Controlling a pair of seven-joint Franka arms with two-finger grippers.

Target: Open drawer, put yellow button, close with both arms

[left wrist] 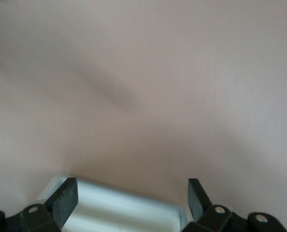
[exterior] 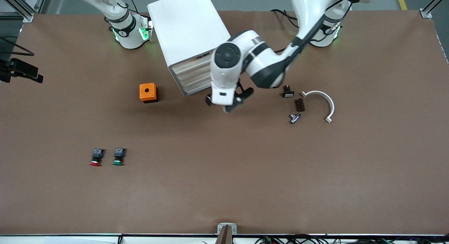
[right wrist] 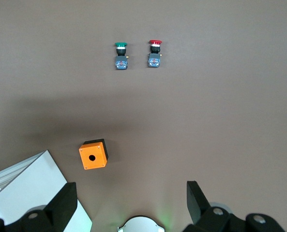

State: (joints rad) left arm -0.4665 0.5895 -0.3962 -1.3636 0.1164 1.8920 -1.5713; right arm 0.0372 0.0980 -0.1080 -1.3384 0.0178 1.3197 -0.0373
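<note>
Nearest the front camera, well clear of the cabinet [exterior: 189,37], we see the red-capped button [exterior: 95,157] beside the green-capped button [exterior: 119,157]. The left gripper [exterior: 224,103] hovers just before the cabinet's drawer fronts, fingers [left wrist: 66,198] spread wide, holding nothing. The drawer [exterior: 191,60] looks closed. We find no yellow button. The right gripper [right wrist: 131,200], high over the table, waits wide open, empty.

White cabinet's top drawer [exterior: 196,58] closed, cream-fronted
</note>
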